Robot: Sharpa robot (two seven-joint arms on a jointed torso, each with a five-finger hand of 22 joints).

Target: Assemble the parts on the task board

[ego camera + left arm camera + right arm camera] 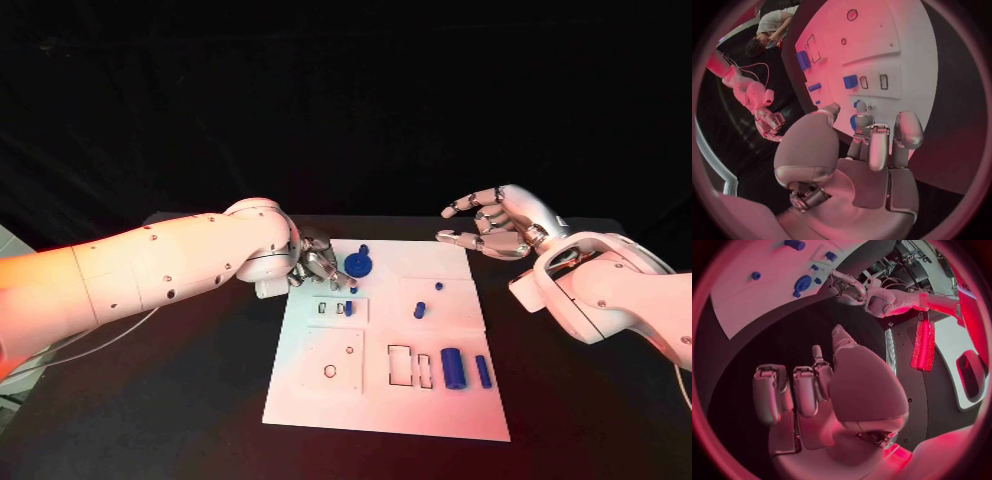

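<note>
The white task board [433,410] lies in the middle of the black table. A round blue part [361,264] sits near its far left corner, and my left hand [317,266] hovers just beside it with its fingers pointing down at the board's edge. In the left wrist view the fingertips [862,110] stand apart over the board [879,30], with blue [854,121] showing just past them and nothing gripped. My right hand [495,224] hangs raised off the board's far right corner, fingers curled and empty. The right wrist view shows that hand [829,390] over bare table.
More blue parts lie on the board: two small pegs [438,286] [420,310], a thick cylinder [453,368] and a slim bar [483,372] at the near right. Empty slots [400,364] sit beside them. A red-lit fixture [923,347] stands off the table.
</note>
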